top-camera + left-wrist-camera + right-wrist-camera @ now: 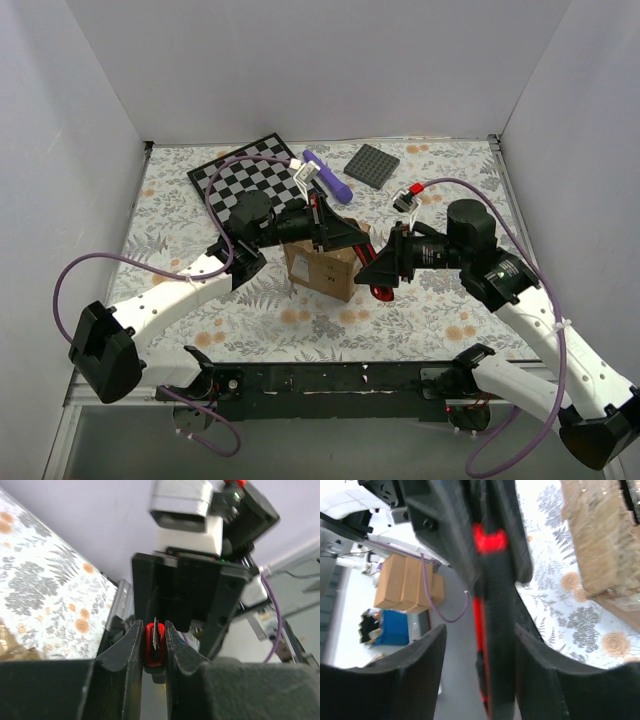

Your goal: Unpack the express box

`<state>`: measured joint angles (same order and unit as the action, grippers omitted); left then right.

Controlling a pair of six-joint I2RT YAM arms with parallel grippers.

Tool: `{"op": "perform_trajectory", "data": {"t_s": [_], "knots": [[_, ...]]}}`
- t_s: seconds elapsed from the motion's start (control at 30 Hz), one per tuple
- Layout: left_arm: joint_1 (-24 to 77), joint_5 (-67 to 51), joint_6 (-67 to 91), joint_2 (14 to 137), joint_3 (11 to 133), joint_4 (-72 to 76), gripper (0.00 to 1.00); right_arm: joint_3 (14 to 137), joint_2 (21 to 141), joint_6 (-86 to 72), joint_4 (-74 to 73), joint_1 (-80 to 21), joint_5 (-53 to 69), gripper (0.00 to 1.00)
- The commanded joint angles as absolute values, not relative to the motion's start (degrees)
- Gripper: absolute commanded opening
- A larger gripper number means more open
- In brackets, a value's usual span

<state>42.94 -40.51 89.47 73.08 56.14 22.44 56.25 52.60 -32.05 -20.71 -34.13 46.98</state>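
The express box (322, 268), a small brown carton, stands on the flowered table between the two arms; in the right wrist view the express box (600, 540) lies at the upper right. A red and black box cutter (378, 290) hangs over the box's right side. My left gripper (154, 628) is shut on the cutter's red blade end (155, 647), the metal blade showing between its fingers. My right gripper (480, 628) stands open around the cutter's black handle (497, 645), which rests against its right finger with a gap on the left. The two grippers meet tip to tip.
A black-and-white checkerboard (248, 176) lies at the back left, a purple tool (330, 176) beside it, and a dark grey square plate (372, 165) at the back centre. White walls close in the table's left, right and far sides.
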Motion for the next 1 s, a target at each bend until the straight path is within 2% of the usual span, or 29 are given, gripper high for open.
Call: {"op": "perform_trajectory", "data": {"t_s": [0.0,0.03,0.1,0.27,0.37,0.47,0.53,0.67,0.77,0.8,0.97], "knots": [[42.89,-27.0,92.8,69.61,53.8,24.69,0.0,49.94,44.84,-43.92,-7.34,-34.1,34.14,0.86],[42.89,-24.37,93.51,69.44,53.01,25.39,0.0,48.01,41.34,-45.86,-5.21,-34.1,32.1,0.92],[42.89,-21.54,94.3,68.47,51.51,26.63,0.0,43.25,38.25,-49.81,-0.99,-34.1,27.01,0.93],[42.98,-14.52,97.29,67.33,49.05,29.53,0.0,38.25,32.97,-53.17,-0.53,-34.01,20.23,0.94],[44.12,-8.48,98.09,66.36,47.55,30.85,0.0,34.73,30.33,-56.68,8.48,-34.01,16.26,0.95],[48.24,-0.9,97.65,64.08,44.57,33.55,0.0,32.61,30.49,-58.71,11.41,-34.1,13.19,0.93],[50.61,4.12,97.12,63.37,43.16,35.32,0.0,31.82,31.37,-59.24,12.47,-34.1,11.87,0.89],[52.65,6.94,96.06,63.81,43.07,35.86,0.0,27.87,31.64,-62.48,25.36,-34.01,10.46,0.82],[53.44,7.82,96.68,64.07,42.19,38.05,0.0,28.91,34.18,-62.58,25.84,-34.01,11.86,0.72],[53.52,8.0,96.85,64.07,41.93,38.4,0.0,29.0,35.06,-62.67,26.45,-34.1,12.91,0.65],[53.88,8.35,97.64,64.25,40.88,39.9,0.0,24.8,33.84,-64.95,35.04,-34.1,11.43,0.54]]}}
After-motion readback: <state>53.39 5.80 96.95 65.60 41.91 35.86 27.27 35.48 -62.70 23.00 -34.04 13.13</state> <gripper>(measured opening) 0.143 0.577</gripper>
